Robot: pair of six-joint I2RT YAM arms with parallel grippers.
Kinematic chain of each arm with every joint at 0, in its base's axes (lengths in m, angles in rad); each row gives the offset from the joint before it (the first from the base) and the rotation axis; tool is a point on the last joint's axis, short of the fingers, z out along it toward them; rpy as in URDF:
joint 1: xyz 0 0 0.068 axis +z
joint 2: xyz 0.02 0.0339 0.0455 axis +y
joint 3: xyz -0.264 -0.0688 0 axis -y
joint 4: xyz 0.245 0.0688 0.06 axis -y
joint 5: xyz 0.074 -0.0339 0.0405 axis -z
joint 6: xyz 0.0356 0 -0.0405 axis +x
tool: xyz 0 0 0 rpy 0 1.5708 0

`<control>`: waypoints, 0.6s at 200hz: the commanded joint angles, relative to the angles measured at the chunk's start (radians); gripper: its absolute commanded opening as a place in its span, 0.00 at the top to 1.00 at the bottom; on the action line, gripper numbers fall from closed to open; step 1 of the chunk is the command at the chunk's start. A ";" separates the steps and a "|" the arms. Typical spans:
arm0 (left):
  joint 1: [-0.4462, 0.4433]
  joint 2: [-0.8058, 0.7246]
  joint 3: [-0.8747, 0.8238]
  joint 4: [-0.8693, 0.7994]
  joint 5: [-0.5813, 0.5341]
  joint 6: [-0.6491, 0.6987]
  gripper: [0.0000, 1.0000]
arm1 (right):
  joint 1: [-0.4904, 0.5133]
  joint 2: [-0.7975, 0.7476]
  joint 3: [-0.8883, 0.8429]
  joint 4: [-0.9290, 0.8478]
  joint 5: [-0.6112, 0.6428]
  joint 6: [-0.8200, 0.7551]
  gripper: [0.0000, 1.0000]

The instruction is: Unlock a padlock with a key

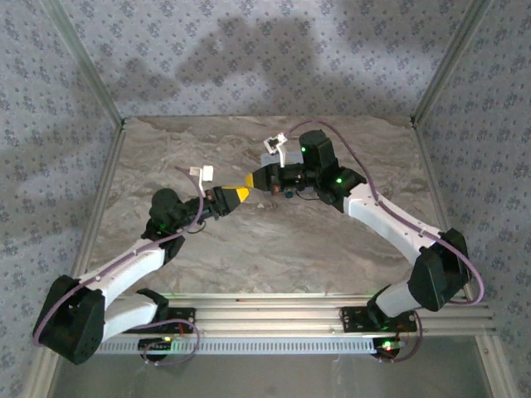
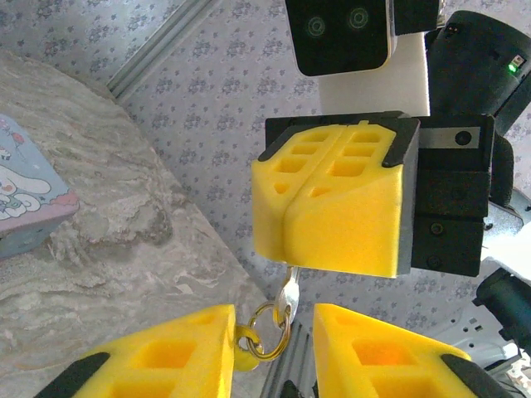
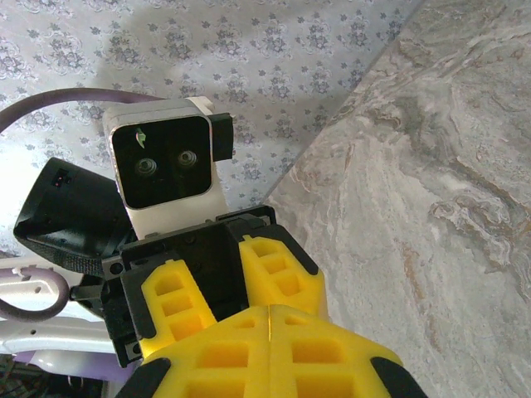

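Top view first: both arms reach to mid-desk over the grey-beige marbled desk [image 1: 274,249], which looks like matte stone with swirling veins. The left tool [image 1: 236,196] and the right tool [image 1: 259,179] meet nose to nose, with a wedge of yellow showing where they touch. Blue-grey patterned walls [image 1: 249,50] box it all in.

On to the left wrist, and here's the prize: the small pale metal key [image 2: 289,292], a thin flat sliver, hangs from the seam of the right tool [image 2: 290,224]. That tool's chunky yellow ribbed fingers [image 2: 348,215] are pressed together, clamped on the key's upper end. Below dangles a brass-coloured wire ring [image 2: 267,333], round and glinting. It sits in the gap of the left tool [image 2: 272,319], whose yellow fingers stand well apart, and the ring lies close against the left-hand one. Off to the side, a pale blue cartoon-lidded tin [image 2: 25,195] lies flat on the desk.

Right wrist now: the right tool's own honeycombed yellow fingers [image 3: 207,356] are closed tight, seam to seam. Facing them is the left tool [image 3: 236,290], spread open, with its glossy black-faced camera block [image 3: 166,166] above.
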 commanded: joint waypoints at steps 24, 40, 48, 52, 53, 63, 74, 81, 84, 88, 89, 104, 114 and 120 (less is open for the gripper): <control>0.005 0.001 0.045 0.040 0.003 0.009 0.67 | 0.009 -0.027 -0.012 0.023 -0.005 0.007 1.00; 0.004 0.001 0.045 0.040 0.003 0.010 0.69 | 0.011 -0.027 -0.015 0.028 -0.005 0.009 1.00; 0.004 0.000 0.043 0.042 0.003 0.010 0.71 | 0.011 -0.024 -0.016 0.030 -0.005 0.010 1.00; 0.004 0.000 0.043 0.042 0.003 0.010 0.72 | 0.010 -0.025 -0.016 0.031 -0.005 0.010 1.00; 0.004 0.001 0.043 0.042 0.003 0.010 0.72 | 0.011 -0.025 -0.016 0.030 -0.005 0.010 1.00; 0.004 0.000 0.044 0.042 0.003 0.010 0.73 | 0.012 -0.023 -0.017 0.033 -0.005 0.010 1.00; 0.004 0.001 0.045 0.042 0.006 0.010 0.77 | 0.014 -0.024 -0.020 0.038 -0.005 0.012 1.00; 0.004 0.000 0.045 0.041 0.006 0.010 0.81 | 0.014 -0.022 -0.022 0.040 -0.005 0.012 1.00; 0.004 0.001 0.045 0.040 0.006 0.010 0.84 | 0.014 -0.022 -0.022 0.041 -0.005 0.013 1.00; 0.004 0.000 0.045 0.040 0.006 0.009 0.86 | 0.014 -0.021 -0.022 0.043 -0.005 0.013 1.00; 0.004 0.000 0.045 0.040 0.005 0.009 0.87 | 0.014 -0.021 -0.022 0.043 -0.005 0.014 1.00; 0.004 -0.005 0.040 0.040 0.005 0.014 1.00 | 0.015 -0.016 -0.022 0.044 -0.002 0.015 1.00; 0.005 -0.010 0.035 0.036 0.001 0.021 1.00 | 0.015 -0.014 -0.023 0.042 0.002 0.017 1.00; 0.006 -0.014 0.032 0.032 -0.002 0.026 1.00 | 0.016 -0.014 -0.023 0.042 0.006 0.018 1.00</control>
